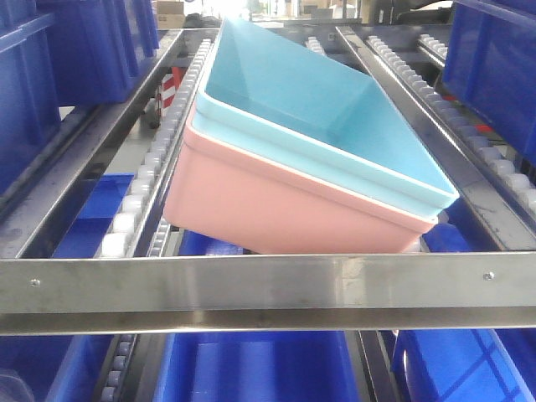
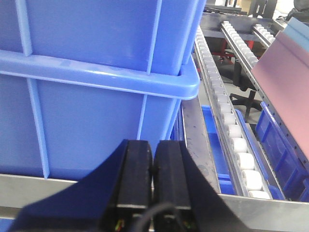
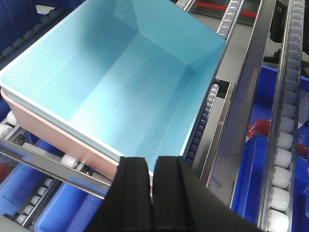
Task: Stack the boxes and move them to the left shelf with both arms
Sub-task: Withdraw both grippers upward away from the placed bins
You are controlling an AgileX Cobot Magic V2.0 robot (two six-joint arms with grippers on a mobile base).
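Where the sloping left shelf [image 1: 251, 285] runs its roller tracks away from the near steel bar, the light blue box [image 1: 327, 109] sits nested inside the pink box [image 1: 276, 209], both resting askew on the rollers. The left gripper [image 2: 153, 169] and right gripper [image 3: 150, 181] each have jaws pressed together, empty, near dark blue bins [image 2: 96, 72].

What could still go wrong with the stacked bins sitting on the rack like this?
1. The light blue bin nested in the pink bin sits skewed across the roller tracks; it may roll unevenly or jam against the steel front bar.
2. The right hand, fingers together, is close to the stack's near corner; pulling back carelessly could nudge it.
3. The left hand faces a dark blue bin and could bump it.
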